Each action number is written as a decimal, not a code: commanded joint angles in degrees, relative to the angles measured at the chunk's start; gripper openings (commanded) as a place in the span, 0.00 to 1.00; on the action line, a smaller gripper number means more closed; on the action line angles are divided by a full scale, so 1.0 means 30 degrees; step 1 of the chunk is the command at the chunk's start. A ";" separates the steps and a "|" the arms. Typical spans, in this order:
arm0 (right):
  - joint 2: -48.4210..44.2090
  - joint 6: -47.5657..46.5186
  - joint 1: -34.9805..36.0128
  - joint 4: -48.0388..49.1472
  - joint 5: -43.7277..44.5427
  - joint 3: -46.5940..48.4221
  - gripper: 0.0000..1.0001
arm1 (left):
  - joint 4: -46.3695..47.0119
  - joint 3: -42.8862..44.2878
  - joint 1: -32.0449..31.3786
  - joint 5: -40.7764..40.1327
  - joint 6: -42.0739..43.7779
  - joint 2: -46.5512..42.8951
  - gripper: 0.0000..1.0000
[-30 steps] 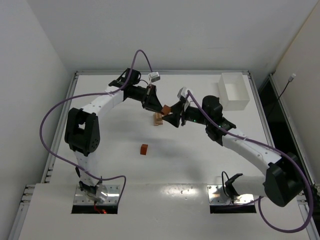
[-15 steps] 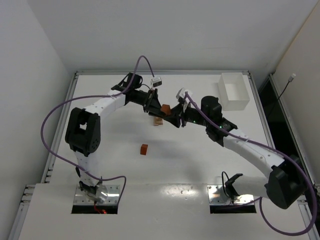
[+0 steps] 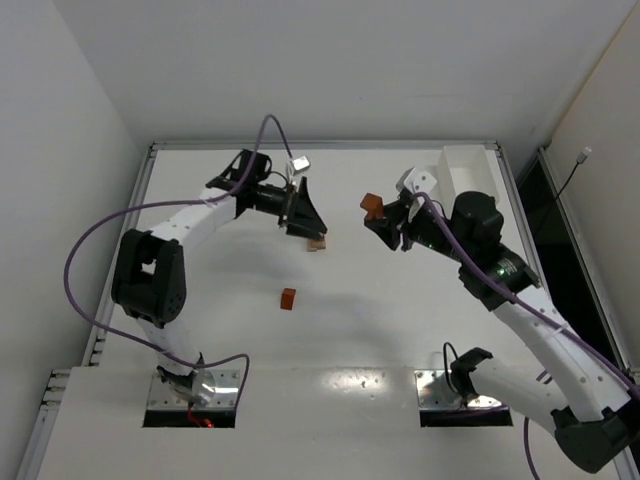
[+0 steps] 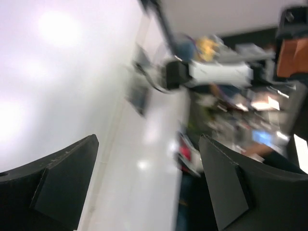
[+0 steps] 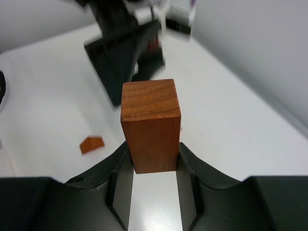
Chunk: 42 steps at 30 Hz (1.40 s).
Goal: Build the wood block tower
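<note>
My right gripper (image 5: 153, 153) is shut on a reddish-brown rectangular block (image 5: 150, 125) that stands upright out of its jaws. From above, this block (image 3: 372, 205) hangs in the air right of table centre, with the right gripper (image 3: 384, 217) under it. A short pale tan stack (image 3: 318, 243) stands on the table, the low start of the wood block tower. My left gripper (image 3: 309, 220) hovers just above and left of it, open and empty. The left wrist view is blurred; the left gripper (image 4: 149, 149) holds nothing between its wide-set fingers (image 4: 62, 185). A small reddish-brown block (image 3: 288, 298) lies alone nearer the arms.
A white rectangular tray (image 3: 468, 180) stands at the back right of the table. The small loose block (image 5: 92, 144) lies left of the right gripper's jaws. The left arm's purple cable (image 3: 270, 125) loops above the back of the table.
The two grippers met at the reddish-brown block over the stack. The left gripper opened and let go of it. The right arm has carried the block off to the right.
</note>
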 commanded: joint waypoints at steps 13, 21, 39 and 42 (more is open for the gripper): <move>1.3772 0.4389 -0.4243 -1.1788 -0.0089 0.8355 0.00 | -0.5330 0.3162 0.5196 -2.1262 0.5920 -0.5880 0.99; 1.9779 0.7320 -0.4218 -1.2228 0.2963 1.1606 0.00 | -0.5066 0.0316 0.8623 -2.0483 0.3723 -0.7055 0.99; 2.2775 0.6883 -0.3835 -1.0971 0.4577 1.2138 0.42 | -0.4686 0.0900 0.9417 -1.8667 0.3547 -0.5240 0.99; 2.1928 0.6708 -0.3835 -1.0150 0.4574 1.1672 0.55 | -0.4686 0.0900 0.9417 -1.8492 0.3373 -0.5238 0.99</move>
